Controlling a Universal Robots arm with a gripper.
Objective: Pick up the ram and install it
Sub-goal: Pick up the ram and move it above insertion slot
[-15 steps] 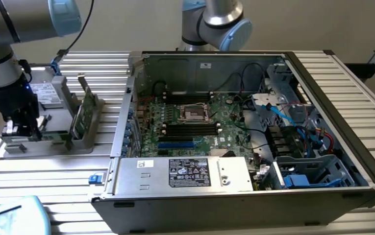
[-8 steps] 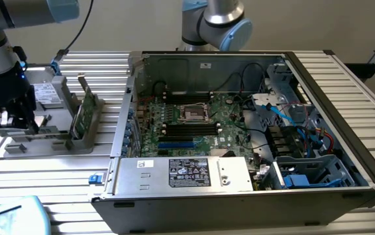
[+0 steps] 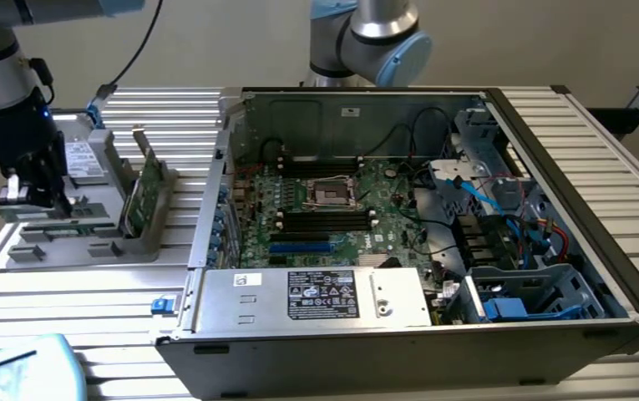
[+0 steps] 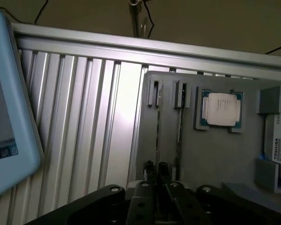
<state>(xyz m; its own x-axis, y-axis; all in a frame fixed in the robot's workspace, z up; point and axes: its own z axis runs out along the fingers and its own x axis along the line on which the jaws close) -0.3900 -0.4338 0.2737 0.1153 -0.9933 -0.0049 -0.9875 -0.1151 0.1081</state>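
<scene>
One ram [image 4: 179, 136], standing on edge in a slot of the grey tray [image 4: 210, 154], just beside your jaws. Jaws: narrow, tips close together, over the tray. One processor [image 4: 221, 109] in the same tray; open computer [image 3: 408, 209] on the desk [image 3: 96, 309], at the exterior view's right.

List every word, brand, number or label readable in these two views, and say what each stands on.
"TOSHIBA": on the white label of the silver hard drive lying in the grey plastic tray.
Black-and-white label on the silver metal power supply box: print too small to read.
Square silver processor chip in the tray: markings too blurred to read.
</scene>
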